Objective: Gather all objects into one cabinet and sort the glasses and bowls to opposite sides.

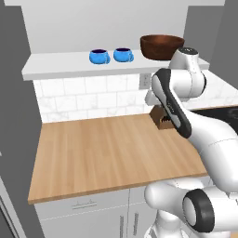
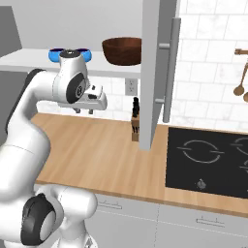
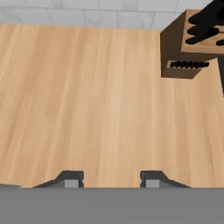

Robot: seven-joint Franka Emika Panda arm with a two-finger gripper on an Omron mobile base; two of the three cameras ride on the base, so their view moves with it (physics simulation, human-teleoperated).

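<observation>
The cabinet (image 1: 69,65) stands open, its white shelf floor bare at the left. On that shelf, two bright blue cups (image 1: 99,56) (image 1: 123,55) stand side by side near the middle. The large dark brown bowl (image 1: 161,46) sits to their right. From the right base view the bowl (image 2: 122,51) is beside the open grey door (image 2: 155,72), and the blue cups (image 2: 54,54) (image 2: 86,53) peek out behind my arm. My gripper (image 2: 83,111) (image 3: 109,178) hangs below the shelf over the wooden counter. It points down and is open, with nothing between its fingers.
A wooden knife block (image 1: 163,118) (image 3: 192,43) stands on the counter (image 1: 102,148) against the tiled wall, close to my hand. A black cooktop (image 2: 208,160) lies to the right, with wooden utensils (image 2: 240,82) hanging above it. The door's long bar handle (image 2: 170,68) sticks out.
</observation>
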